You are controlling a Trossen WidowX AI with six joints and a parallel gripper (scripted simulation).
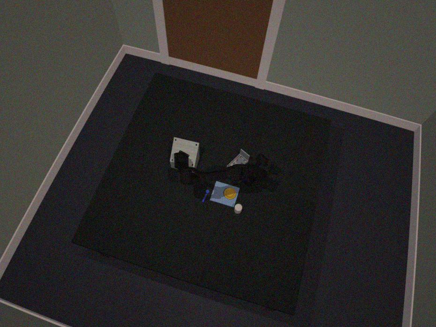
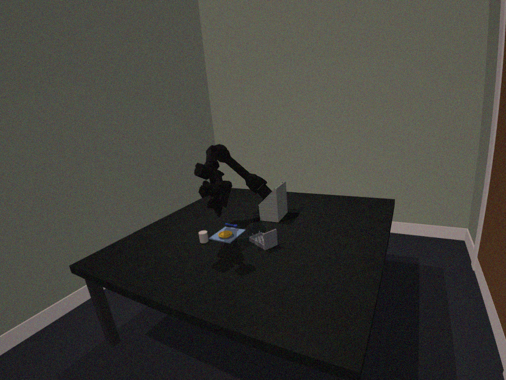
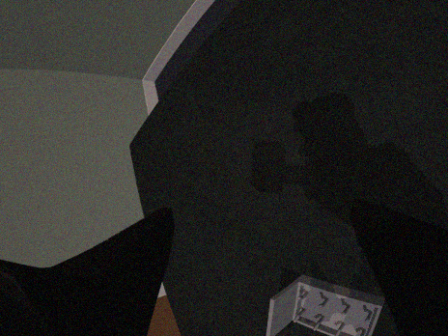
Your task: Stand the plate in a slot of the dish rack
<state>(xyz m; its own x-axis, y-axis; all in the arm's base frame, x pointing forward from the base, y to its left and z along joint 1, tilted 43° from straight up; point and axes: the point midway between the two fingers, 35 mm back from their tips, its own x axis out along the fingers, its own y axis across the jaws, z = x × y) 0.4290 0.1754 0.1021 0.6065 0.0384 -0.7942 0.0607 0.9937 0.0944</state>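
The yellow plate (image 1: 229, 192) (image 2: 224, 234) lies flat on a light blue mat (image 1: 217, 200) (image 2: 238, 233) on the black table. The grey dish rack (image 1: 239, 158) (image 2: 264, 238) (image 3: 335, 314) stands beside the mat, empty. My gripper (image 1: 263, 164) (image 2: 216, 205) (image 3: 266, 214) is open and empty. It hangs well above the table, pointing down, in front of the mat in the exterior view. In the wrist view both dark fingers frame the table, with the rack at the lower right; the plate is out of that view.
A white cup (image 1: 238, 208) (image 2: 203, 237) stands by the mat's corner. A blue spoon (image 1: 205, 195) (image 2: 231, 224) lies along the mat's other side. The arm's white base block (image 1: 185, 149) (image 2: 274, 202) stands behind the rack. The arm's shadow falls on the table.
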